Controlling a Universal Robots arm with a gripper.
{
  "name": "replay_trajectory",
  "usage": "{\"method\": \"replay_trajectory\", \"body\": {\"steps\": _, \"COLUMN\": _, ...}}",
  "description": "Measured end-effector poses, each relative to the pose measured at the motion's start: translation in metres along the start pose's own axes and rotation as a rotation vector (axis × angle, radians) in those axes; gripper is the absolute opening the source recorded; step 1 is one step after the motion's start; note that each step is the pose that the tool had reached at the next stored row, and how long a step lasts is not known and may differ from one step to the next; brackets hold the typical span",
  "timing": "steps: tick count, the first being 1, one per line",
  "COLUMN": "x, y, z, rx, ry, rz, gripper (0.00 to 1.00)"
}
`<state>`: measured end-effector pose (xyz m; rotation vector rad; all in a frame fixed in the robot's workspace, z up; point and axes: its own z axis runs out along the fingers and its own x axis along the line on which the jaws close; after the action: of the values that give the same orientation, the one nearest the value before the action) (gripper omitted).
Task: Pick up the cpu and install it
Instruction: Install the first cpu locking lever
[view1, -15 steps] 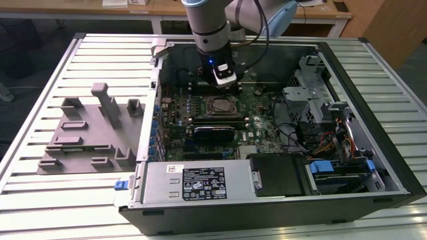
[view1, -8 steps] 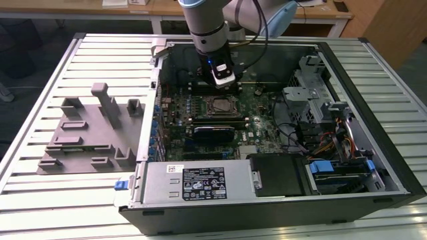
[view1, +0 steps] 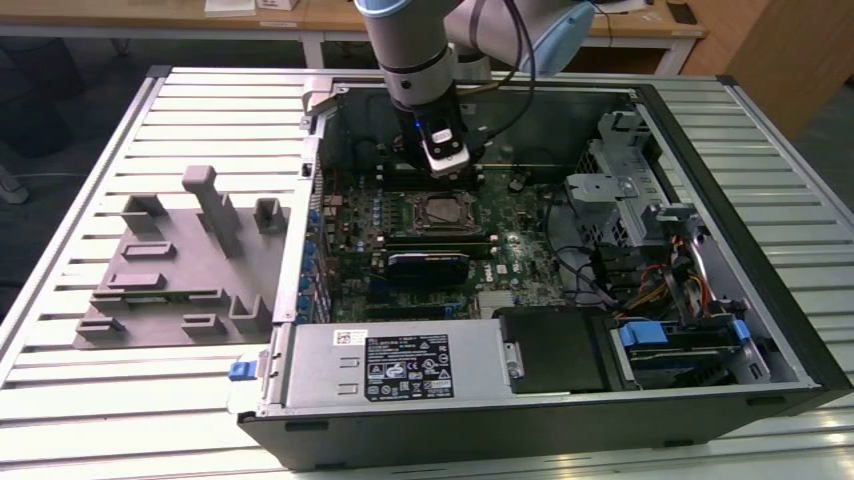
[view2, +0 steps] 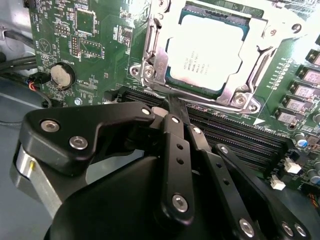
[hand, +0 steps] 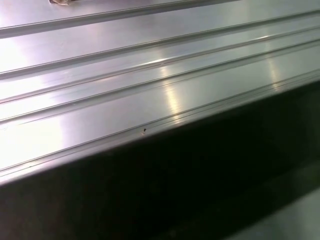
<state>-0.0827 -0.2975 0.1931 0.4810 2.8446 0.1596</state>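
Inside socket frame, printed cpu

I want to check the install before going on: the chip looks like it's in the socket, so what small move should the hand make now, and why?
Probably a short straight lift. In the second wrist view the cpu lies flat inside the socket frame, and the hand sits close beside it, holding nothing. In the exterior view the arm hangs right over the motherboard, so rising clear seems safest.

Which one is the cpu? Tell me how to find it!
Look inside the open computer case, at the green motherboard. Just under the gripper is a metal socket frame. The cpu is the flat, shiny silver square inside it.
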Motion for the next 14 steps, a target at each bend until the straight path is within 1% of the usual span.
{"method": "replay_trajectory", "body": {"steps": 7, "x": 0.0002, "y": -0.0002, "z": 0.001, "rx": 0.0054, "ry": -0.0035, "rz": -0.002, "gripper": 0.11}}
{"method": "replay_trajectory", "body": {"steps": 14, "x": 0.0004, "y": -0.0004, "z": 0.0018, "rx": 0.0066, "ry": -0.0045, "rz": -0.002, "gripper": 0.11}}
